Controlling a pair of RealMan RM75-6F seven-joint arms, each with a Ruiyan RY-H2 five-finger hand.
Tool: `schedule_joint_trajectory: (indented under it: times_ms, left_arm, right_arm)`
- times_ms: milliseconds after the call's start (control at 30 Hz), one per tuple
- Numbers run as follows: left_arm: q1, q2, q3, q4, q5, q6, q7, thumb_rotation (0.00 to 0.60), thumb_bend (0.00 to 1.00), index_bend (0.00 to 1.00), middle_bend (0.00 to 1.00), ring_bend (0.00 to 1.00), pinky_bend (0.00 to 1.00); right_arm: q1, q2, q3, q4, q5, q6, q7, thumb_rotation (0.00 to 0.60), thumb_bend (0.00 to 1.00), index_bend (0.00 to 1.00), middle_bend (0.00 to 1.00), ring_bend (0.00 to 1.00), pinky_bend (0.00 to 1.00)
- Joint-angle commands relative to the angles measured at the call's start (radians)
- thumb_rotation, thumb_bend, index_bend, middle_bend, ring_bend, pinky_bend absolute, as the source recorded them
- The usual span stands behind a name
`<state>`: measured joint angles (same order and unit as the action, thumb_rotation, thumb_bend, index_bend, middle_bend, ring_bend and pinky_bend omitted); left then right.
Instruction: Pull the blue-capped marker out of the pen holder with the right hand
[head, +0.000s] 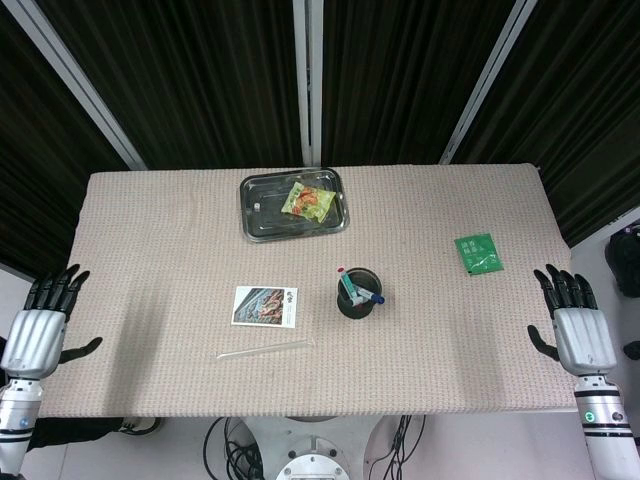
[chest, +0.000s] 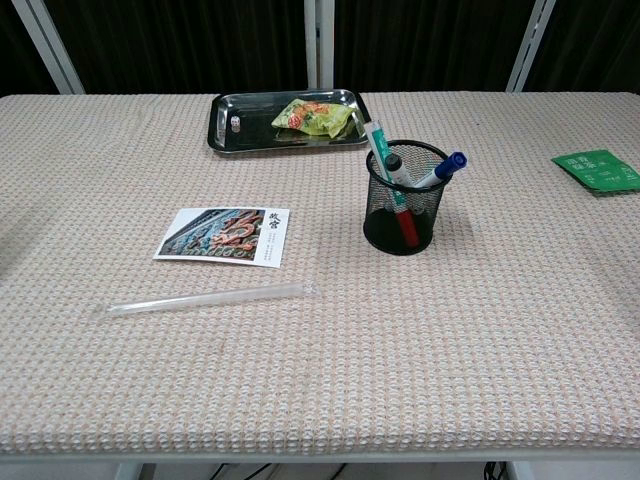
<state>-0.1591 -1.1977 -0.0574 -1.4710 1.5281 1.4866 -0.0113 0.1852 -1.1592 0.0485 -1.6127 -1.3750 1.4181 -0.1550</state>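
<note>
Marker with blue cap (chest: 443, 170), light and slick, leans in mesh pen holder (chest: 405, 215) well left of the empty, spread right hand (head: 574, 318); pinch below the cap

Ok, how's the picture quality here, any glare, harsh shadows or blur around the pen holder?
Head view: even overhead light, sharp; the pen holder casts only a faint shadow, and the metal tray shows soft reflections, no blown-out glare. Chest view: also sharp; the blue-capped marker reads clearly, with a soft shadow to the holder's right; the tray reflects the dark backdrop.
</note>
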Motion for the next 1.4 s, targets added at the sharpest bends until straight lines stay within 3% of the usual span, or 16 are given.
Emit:
schedule_joint_trajectory:
  times_ms: [33, 467, 600, 867, 1400]
  left_arm:
    - [0.002, 0.003, 0.002, -0.003, -0.001, -0.001, 0.002, 0.6, 0.09, 0.07, 0.0, 0.0, 0.01]
    - [0.007, -0.004, 0.007, 0.017, -0.013, -0.014, -0.021, 0.6, 0.09, 0.07, 0.0, 0.0, 0.01]
    - [0.012, -0.008, 0.009, 0.03, -0.023, -0.018, -0.023, 0.6, 0.09, 0.07, 0.0, 0.0, 0.01]
    - [0.022, 0.001, 0.016, 0.023, -0.017, -0.007, -0.015, 0.6, 0.09, 0.07, 0.0, 0.0, 0.01]
    - [0.021, 0.009, 0.013, 0.012, -0.023, -0.018, -0.005, 0.6, 0.09, 0.07, 0.0, 0.0, 0.01]
  right_arm:
    - [0.002, 0.004, 0.002, -0.008, -0.018, 0.001, 0.004, 0.6, 0.27, 0.0, 0.0, 0.0, 0.0]
    - [0.085, 0.014, 0.039, -0.099, -0.074, -0.087, -0.041, 0.6, 0.26, 0.0, 0.0, 0.0, 0.0]
    - [0.151, -0.02, 0.06, -0.114, -0.091, -0.153, -0.097, 0.6, 0.2, 0.0, 0.0, 0.0, 0.0]
    - [0.259, -0.118, 0.083, -0.125, -0.081, -0.265, -0.227, 0.6, 0.2, 0.03, 0.0, 0.0, 0.0]
    - [0.345, -0.282, 0.09, -0.023, -0.051, -0.318, -0.298, 0.6, 0.23, 0.2, 0.0, 0.0, 0.0]
